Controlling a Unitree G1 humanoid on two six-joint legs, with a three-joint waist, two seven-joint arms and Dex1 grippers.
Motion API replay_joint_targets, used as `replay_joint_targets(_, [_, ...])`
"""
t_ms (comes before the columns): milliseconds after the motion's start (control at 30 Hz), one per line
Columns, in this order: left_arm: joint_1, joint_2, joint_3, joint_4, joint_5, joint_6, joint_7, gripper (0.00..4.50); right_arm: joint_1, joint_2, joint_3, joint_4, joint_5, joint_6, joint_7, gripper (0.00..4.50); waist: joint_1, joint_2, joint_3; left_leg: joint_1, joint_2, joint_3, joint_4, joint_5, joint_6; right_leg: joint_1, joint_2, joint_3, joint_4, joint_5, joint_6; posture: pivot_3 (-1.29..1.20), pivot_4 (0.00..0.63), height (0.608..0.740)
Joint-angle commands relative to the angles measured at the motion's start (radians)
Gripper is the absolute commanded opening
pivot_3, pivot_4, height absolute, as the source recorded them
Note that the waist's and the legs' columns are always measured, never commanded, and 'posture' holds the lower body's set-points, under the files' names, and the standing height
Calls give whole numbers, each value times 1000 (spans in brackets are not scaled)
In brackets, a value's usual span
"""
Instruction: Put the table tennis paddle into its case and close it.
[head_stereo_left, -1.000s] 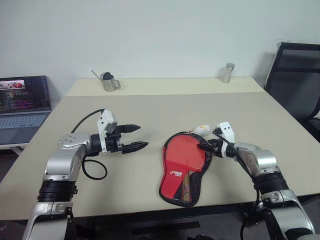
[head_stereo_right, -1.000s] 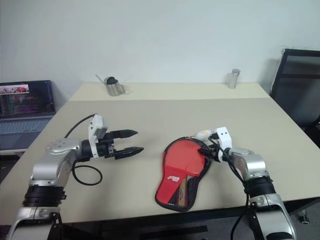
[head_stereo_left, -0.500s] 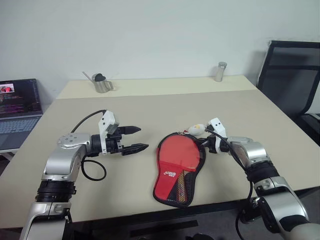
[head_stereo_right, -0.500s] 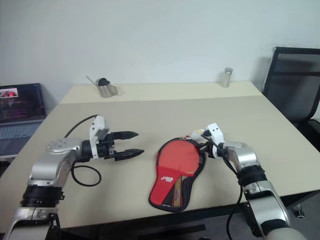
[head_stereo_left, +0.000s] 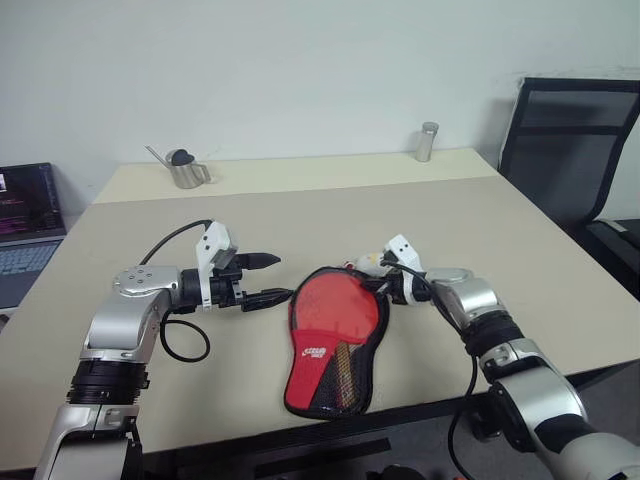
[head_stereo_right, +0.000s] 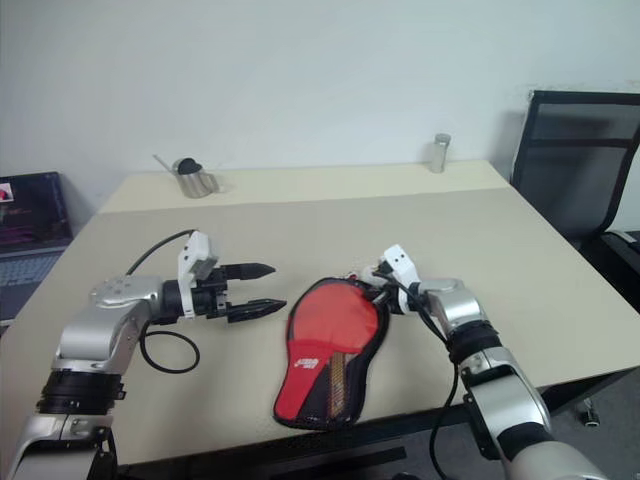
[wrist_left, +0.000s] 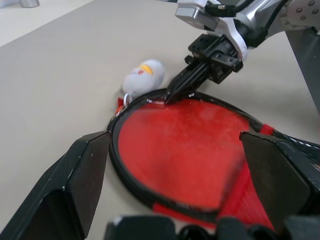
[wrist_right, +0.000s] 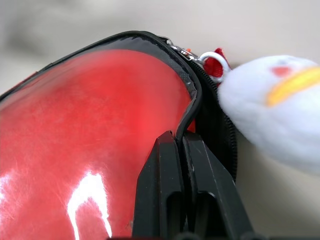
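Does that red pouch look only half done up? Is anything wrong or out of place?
Nothing looks spilled or broken. The case lies flat on the table with its round end closed, and the paddle shows through the clear face. The right gripper pinches that black edge beside the ball charm.

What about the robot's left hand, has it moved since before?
Yes. The left hand has moved right, toward the case. The gap between them has nearly closed, while the case sits the same way from the watering can at the table's back.
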Motion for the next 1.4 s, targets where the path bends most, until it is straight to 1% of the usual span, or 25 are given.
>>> replay_joint_targets(33, [-6,11,4,-41,-25,-10,-4,4500,-40,44,21,-5,5,-29,47,14,0,0,0,0,0,0,0,0,0,-1,0,0,0,0,0,0,150,740])
replay_joint_targets(300, [-14,12,0,-31,-21,-18,-9,4500,-69,61,11,32,-7,-87,59,14,11,0,0,-3,0,1,0,-1,-2,-3,1,1,0,0,0,0,150,740])
replay_joint_targets(533, [-23,7,-10,-17,-11,-30,-8,4500,-72,44,24,66,-39,-109,37,14,12,0,0,-3,0,2,0,-1,-2,-3,0,1,0,0,0,0,150,740])
replay_joint_targets(633, [-26,4,-14,-12,-8,-37,-5,4500,-64,30,34,62,-53,-99,41,14,13,0,0,-3,-1,2,0,-1,-2,-3,0,1,0,0,0,0,150,740])
replay_joint_targets(767, [-27,5,-21,-7,-6,-50,-3,4500,-50,11,26,27,-52,-41,41,14,19,0,0,-3,0,2,0,-1,-2,-3,-1,1,0,0,0,0,150,740])
replay_joint_targets(867, [-27,7,-25,1,-2,-62,0,4500,-21,-10,34,-28,-57,3,36,684,28,0,0,-3,0,1,0,-1,-2,-3,0,1,0,0,0,0,150,740])
replay_joint_targets(967, [-27,6,-29,11,4,-77,5,4500,6,-31,26,-76,-54,32,18,1748,31,0,0,-3,-1,1,1,-1,-2,-3,-1,1,0,0,0,0,150,740])
replay_joint_targets(1200, [-35,-7,-39,31,15,-105,19,4500,88,-139,30,-264,-52,100,37,4260,32,0,0,-4,-1,1,1,-1,-2,-3,-1,1,0,0,0,0,150,740])
replay_joint_targets(1233, [-36,-8,-40,35,18,-111,20,4500,99,-154,33,-286,-56,100,36,4479,32,0,0,-4,-1,1,1,-1,-2,-3,-1,1,0,0,0,0,150,740])
replay_joint_targets(1400, [-43,-19,-52,54,33,-139,29,4500,149,-201,26,-377,-81,65,-20,4479,33,0,0,-4,-2,2,1,-1,-2,-3,0,0,0,0,0,0,150,740])
